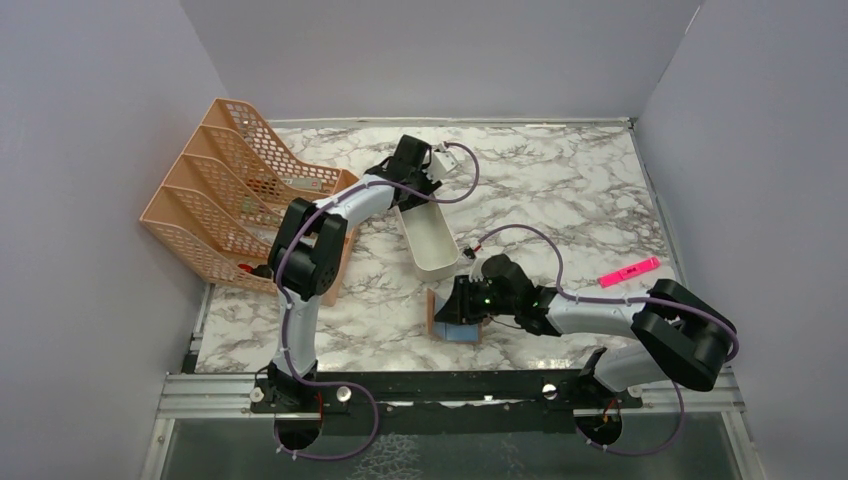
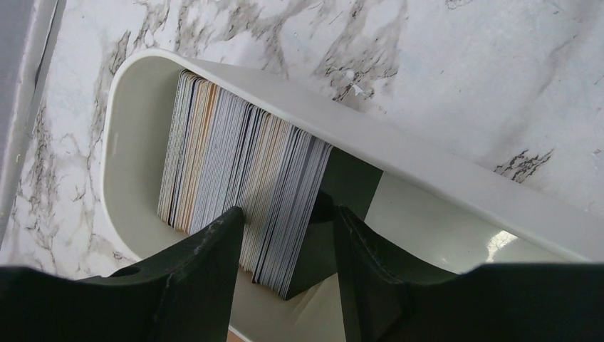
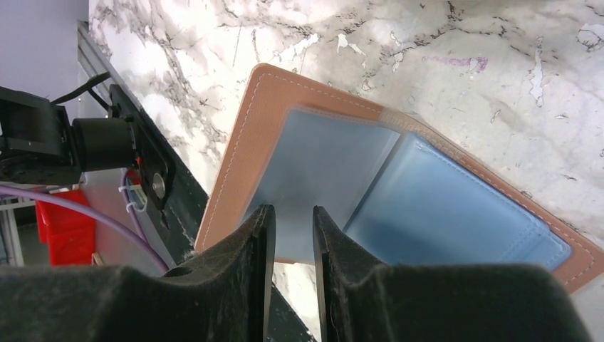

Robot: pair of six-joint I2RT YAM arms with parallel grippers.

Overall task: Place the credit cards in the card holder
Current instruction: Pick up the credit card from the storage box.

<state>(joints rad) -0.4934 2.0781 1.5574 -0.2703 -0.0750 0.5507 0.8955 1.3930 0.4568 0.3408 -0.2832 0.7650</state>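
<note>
The credit cards point(image 2: 235, 157) stand on edge in a thick stack inside the white tray point(image 2: 399, 142), with one dark card point(image 2: 349, 182) leaning at the stack's near end. My left gripper point(image 2: 290, 214) reaches down into the tray point(image 1: 430, 245), open, its fingers straddling the last cards and the dark one without clamping them. The tan card holder point(image 3: 263, 121) lies opened flat on the marble, showing a clear sleeve point(image 3: 320, 157) and a light blue pocket point(image 3: 441, 206). My right gripper point(image 3: 288, 210) sits low over that sleeve, open by a narrow gap, with nothing between its fingers. Seen from above, it point(image 1: 462, 300) covers part of the holder point(image 1: 455, 325).
An orange mesh file rack point(image 1: 230, 190) stands at the left, close to my left arm. A pink highlighter point(image 1: 630, 270) lies at the right near the wall. The table's front edge and black rail point(image 3: 153, 178) run just beside the holder.
</note>
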